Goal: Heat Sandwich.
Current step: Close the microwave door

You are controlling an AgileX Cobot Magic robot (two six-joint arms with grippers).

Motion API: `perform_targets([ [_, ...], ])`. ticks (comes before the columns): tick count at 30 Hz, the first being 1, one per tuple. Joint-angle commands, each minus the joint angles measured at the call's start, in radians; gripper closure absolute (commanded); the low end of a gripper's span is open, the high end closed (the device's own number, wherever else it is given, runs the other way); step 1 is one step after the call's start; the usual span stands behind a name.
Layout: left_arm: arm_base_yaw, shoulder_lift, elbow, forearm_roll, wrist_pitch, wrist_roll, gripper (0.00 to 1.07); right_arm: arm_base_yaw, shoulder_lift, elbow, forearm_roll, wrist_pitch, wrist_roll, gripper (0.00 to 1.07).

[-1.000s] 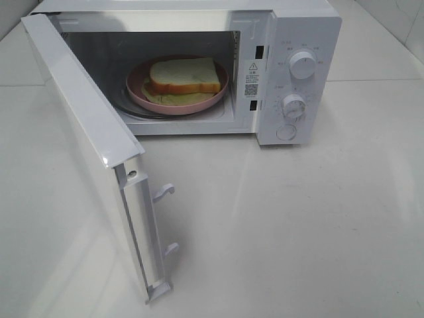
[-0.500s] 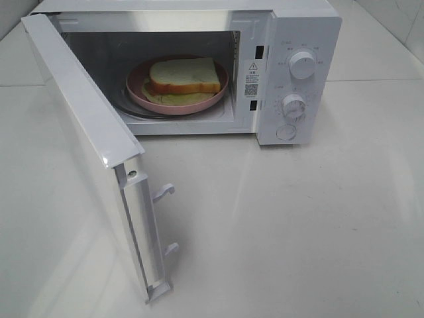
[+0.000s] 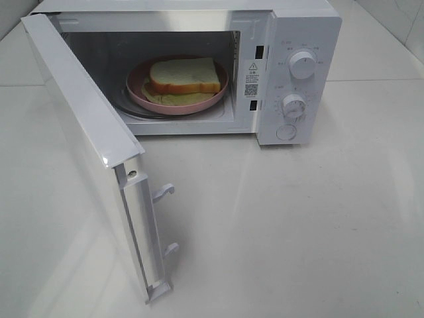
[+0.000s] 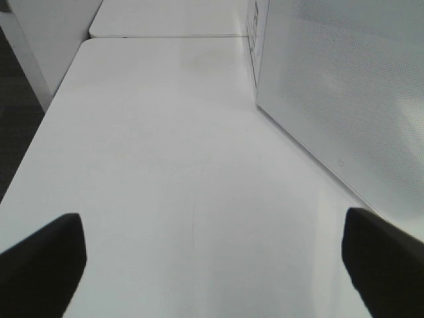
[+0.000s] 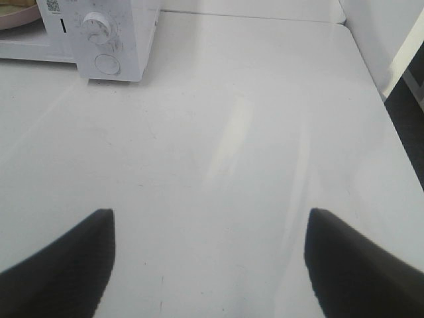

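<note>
The sandwich (image 3: 183,75) is sitting inside the microwave (image 3: 305,26), a slice of white bread with a tan crust on top and a pale yellow-green layer showing under it. It is lying on a round pink plate (image 3: 136,93), which is resting on the floor of the oven cavity, a little toward the right side of it.

The microwave door (image 3: 79,112) is standing wide open, swinging out to the left toward the front of the table (image 3: 298,225), with two latch hooks (image 3: 163,192) sticking out of its free edge. On the right-hand panel an upper knob (image 3: 302,65) is sitting above a lower knob (image 3: 293,105), with a round button (image 3: 286,132) below both.

The left gripper (image 4: 212,245) is hanging over bare tabletop beside the door's outer face, its dark fingers (image 4: 40,265) spread wide with nothing between them. The right gripper (image 5: 209,238) is hovering over the table out in front of the control panel, well apart from it, its claw gaping and gripping nothing.
</note>
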Motion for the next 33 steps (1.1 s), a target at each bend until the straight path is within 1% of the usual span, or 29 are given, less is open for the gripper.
perform_targets([
  [1, 0.001, -0.027, 0.002, 0.004, -0.008, -0.002, 0.03, -0.006, -0.026, 0.003, 0.002, -0.008, -0.012, 0.31],
  [23, 0.001, -0.021, 0.000, -0.011, -0.011, -0.002, 0.03, -0.006, -0.026, 0.003, 0.002, -0.008, -0.011, 0.31],
  [26, 0.001, -0.005, -0.006, -0.018, -0.018, -0.002, 0.04, -0.006, -0.026, 0.003, 0.002, -0.008, -0.011, 0.31],
  [30, 0.001, 0.054, -0.024, -0.030, -0.062, -0.002, 0.07, -0.006, -0.026, 0.003, 0.002, -0.008, -0.011, 0.31],
  [31, 0.001, 0.075, -0.026, -0.032, -0.077, -0.002, 0.09, -0.006, -0.026, 0.003, 0.002, -0.008, -0.011, 0.31],
  [33, 0.001, 0.142, -0.026, -0.033, -0.124, -0.002, 0.14, -0.006, -0.026, 0.003, 0.002, -0.008, -0.011, 0.31],
])
